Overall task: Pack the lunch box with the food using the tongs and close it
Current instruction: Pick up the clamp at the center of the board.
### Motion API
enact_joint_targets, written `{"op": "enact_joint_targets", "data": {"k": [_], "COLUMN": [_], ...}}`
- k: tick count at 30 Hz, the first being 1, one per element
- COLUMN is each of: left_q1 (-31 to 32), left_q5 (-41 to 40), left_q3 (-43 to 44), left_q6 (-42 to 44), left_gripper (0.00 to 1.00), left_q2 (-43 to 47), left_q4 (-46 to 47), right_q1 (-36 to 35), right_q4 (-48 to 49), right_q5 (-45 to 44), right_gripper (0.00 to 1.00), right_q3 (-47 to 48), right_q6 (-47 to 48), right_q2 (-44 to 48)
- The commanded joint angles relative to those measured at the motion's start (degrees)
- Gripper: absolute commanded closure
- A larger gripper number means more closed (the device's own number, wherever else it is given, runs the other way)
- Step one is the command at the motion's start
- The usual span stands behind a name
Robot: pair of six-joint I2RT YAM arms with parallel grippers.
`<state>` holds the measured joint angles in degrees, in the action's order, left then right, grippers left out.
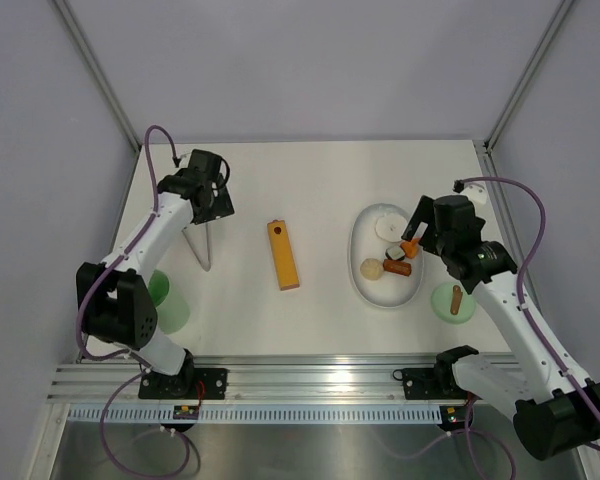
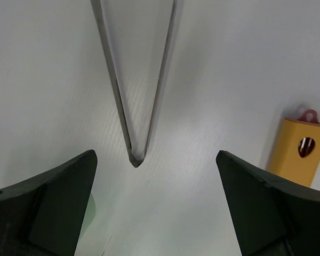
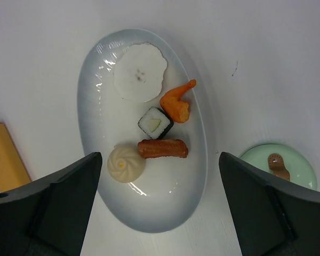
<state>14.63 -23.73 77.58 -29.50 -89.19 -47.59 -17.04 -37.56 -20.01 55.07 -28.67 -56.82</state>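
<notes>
The slim grey tongs lie flat on the table, their joined tip pointing away from my left gripper, which hangs open and empty above the spread end. The pale green lunch box stands at the near left, partly hidden behind the left arm. The food rests on a white oval plate: a white bun, a brown sausage, a dark-and-white cube, an orange piece and a flat white piece. My right gripper hovers open over the plate. The green lid with its brown handle lies right of the plate.
A long orange rectangular block lies between the tongs and the plate, and its end shows in the left wrist view. Grey walls with metal posts close in the table on three sides. The arm bases sit on a rail at the near edge.
</notes>
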Motion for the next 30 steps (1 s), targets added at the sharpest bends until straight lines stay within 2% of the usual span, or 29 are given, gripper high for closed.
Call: {"op": "enact_joint_targets", "data": {"k": [1, 14, 22, 30], "left_q1": [-3.99, -11.82, -13.67, -13.67], "left_q5": [5.26, 10.63, 12.92, 11.69], "left_q3": [3.1, 6.18, 0.3, -0.94], "left_q6": [-1.62, -1.01, -1.09, -1.0], "left_gripper": [0.01, 0.01, 0.01, 0.01], "left_q2": [-3.18, -16.63, -18.21, -20.5], "left_q4": [0.75, 4.79, 10.24, 14.01], "right_q1": [0.16, 0.07, 0.07, 0.07], "right_q4": [1.44, 1.88, 2.58, 2.76], "right_q5": [1.29, 3.93, 5.86, 6.39], "right_gripper": [0.0, 0.01, 0.0, 0.01], "right_q3": [-0.49, -1.1, -1.98, -2.33], "right_q6": [-0.78, 0.54, 0.37, -0.51], "right_q2": [1.79, 3.03, 3.64, 3.64]}}
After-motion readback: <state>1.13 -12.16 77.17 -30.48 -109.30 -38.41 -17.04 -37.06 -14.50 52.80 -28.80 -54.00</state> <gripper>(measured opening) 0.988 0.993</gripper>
